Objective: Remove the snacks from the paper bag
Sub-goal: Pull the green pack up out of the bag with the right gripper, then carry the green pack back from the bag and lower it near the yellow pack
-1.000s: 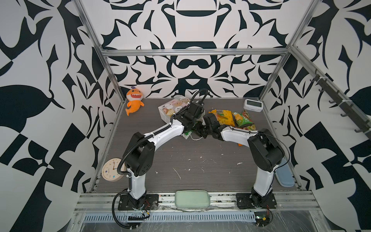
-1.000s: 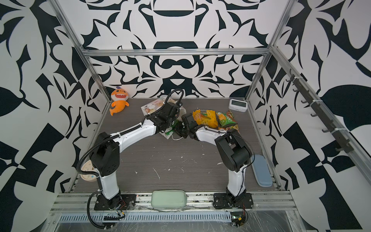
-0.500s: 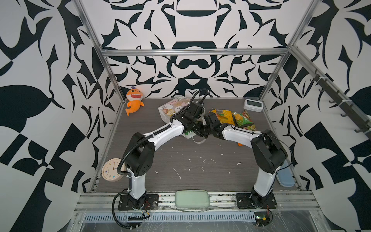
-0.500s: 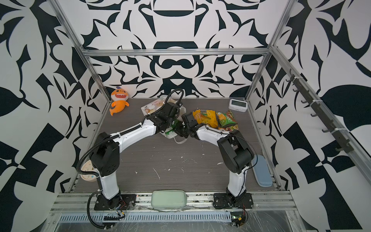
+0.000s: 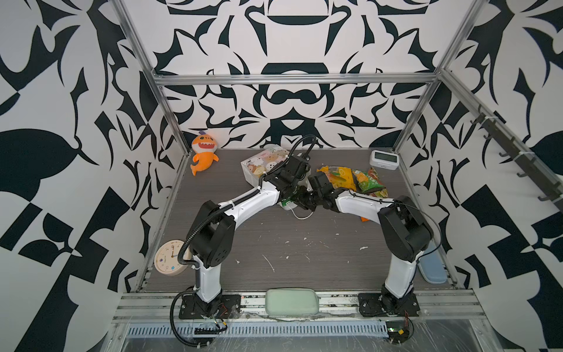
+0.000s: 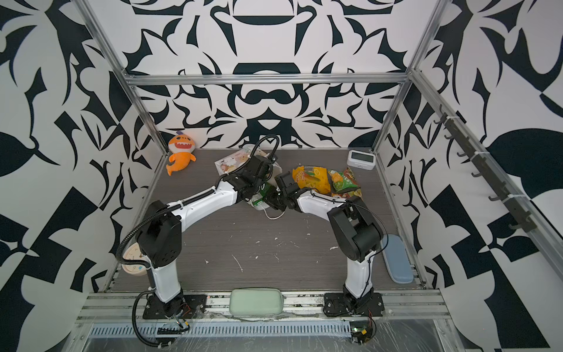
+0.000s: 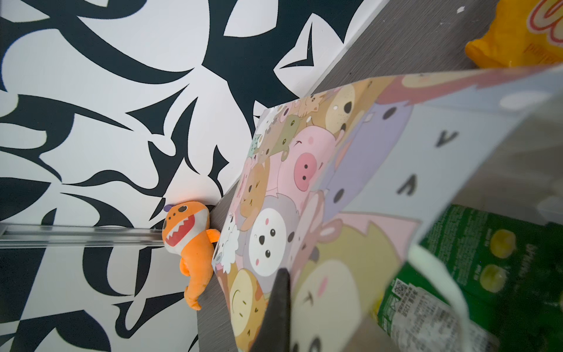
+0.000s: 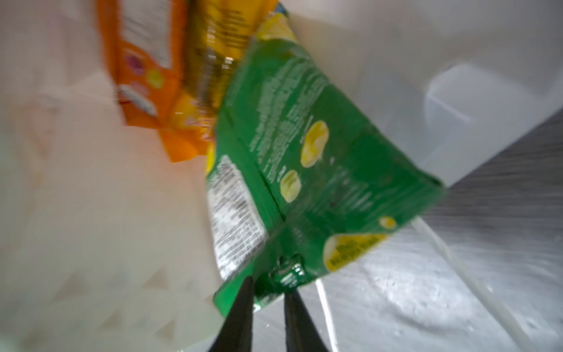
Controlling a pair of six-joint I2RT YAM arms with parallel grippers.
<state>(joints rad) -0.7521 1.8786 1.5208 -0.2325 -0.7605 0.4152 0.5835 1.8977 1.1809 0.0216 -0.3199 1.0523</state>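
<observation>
The paper bag (image 5: 262, 163) (image 6: 231, 161) lies on its side at the back middle, mouth toward the front. My left gripper (image 7: 283, 274) is shut on the bag's upper printed face (image 7: 304, 183); one dark finger (image 7: 277, 304) shows, the other is hidden by the paper. At the mouth, my right gripper (image 8: 268, 283) (image 5: 297, 199) is part open around the corner of a green snack packet (image 8: 304, 167) (image 7: 487, 259) (image 5: 285, 202). Orange (image 8: 143, 76) and yellow (image 8: 213, 45) packets lie deeper inside. Yellow (image 5: 338, 179) (image 6: 310, 179) and green (image 5: 368, 179) (image 6: 344, 179) snacks lie on the table right of the bag.
An orange plush shark (image 5: 204, 152) (image 7: 189, 237) leans at the back left. A white digital clock (image 5: 384, 158) stands back right, a round clock (image 5: 170, 257) front left, a blue case (image 5: 432, 268) front right, a green pouch (image 5: 291, 301) on the front rail. The bag's cord handle (image 5: 301, 215) trails on the table.
My right gripper has shifted slightly at the bag's mouth, and the green packet's end now shows there. The left arm has stayed put on the bag.
</observation>
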